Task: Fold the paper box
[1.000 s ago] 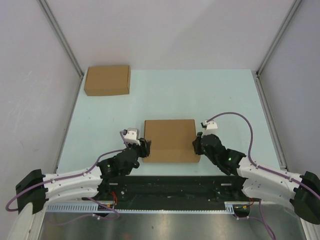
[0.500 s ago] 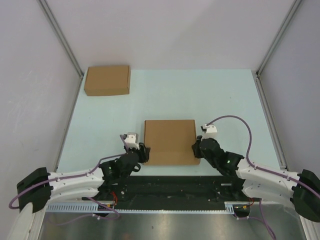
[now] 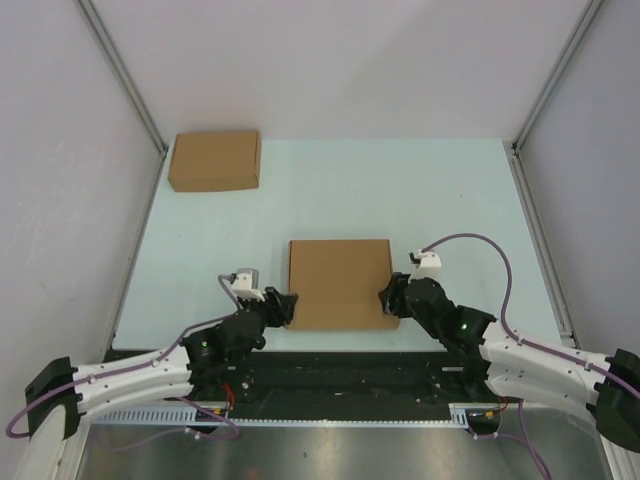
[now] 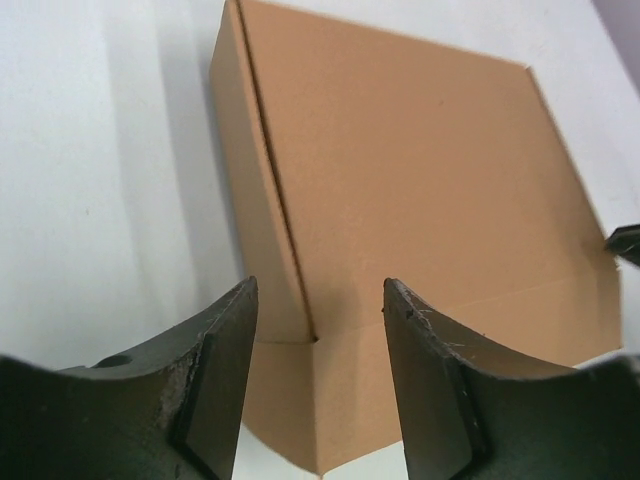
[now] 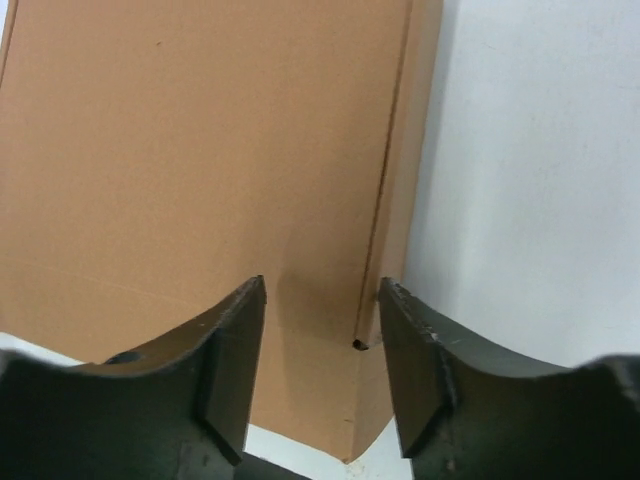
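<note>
Fingers (image 4: 215, 390) of left gripper (image 4: 320, 395) and right gripper (image 5: 320, 375) parted, gripping nothing, just short of the near corners of the paper box (image 3: 338, 283). Lies closed and flat mid-tabletop (image 3: 450, 190), toward the near edge. Likely light, stiff across panels, easily creased; best pinched at a side-wall edge.

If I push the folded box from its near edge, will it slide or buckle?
Probably slides: the paper box lies flat on the smooth table. It looks like thin, light cardboard, so an off-centre push may swivel it. Its side seam gapes slightly, so lifting there might open it.
</note>
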You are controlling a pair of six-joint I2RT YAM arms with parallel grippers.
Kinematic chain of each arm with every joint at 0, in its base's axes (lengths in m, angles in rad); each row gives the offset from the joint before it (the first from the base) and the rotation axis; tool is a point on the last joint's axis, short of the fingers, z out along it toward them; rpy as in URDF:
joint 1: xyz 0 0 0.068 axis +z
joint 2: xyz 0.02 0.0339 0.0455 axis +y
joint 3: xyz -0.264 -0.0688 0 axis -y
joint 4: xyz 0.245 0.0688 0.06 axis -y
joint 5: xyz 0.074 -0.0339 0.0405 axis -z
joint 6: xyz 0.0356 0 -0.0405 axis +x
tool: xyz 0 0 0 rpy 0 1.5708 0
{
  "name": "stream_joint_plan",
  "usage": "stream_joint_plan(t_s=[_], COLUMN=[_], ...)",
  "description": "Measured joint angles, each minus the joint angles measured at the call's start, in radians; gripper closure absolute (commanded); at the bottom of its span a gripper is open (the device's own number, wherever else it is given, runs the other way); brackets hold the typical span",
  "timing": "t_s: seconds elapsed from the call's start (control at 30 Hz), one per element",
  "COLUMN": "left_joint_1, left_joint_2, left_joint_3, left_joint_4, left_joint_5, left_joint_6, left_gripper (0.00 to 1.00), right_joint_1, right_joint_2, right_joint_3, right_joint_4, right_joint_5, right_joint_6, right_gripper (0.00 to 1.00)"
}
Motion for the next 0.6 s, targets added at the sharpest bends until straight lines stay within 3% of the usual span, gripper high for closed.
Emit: stream_joint_plan(t_s=[0.6], left_joint_1=[0.002], left_joint_2=[0.2], left_joint_3=[-0.051], left_joint_4=[0.188], left_joint_5=[0.035], left_joint_6=[-0.111], left_gripper=[0.38], right_joint_1=[-0.212], right_joint_2=[-0.057], right_joint_3=[-0.132], right_joint_4=[0.1], right_joint_5=[-0.238], right_joint_6=[0.093], right_gripper=[0.3])
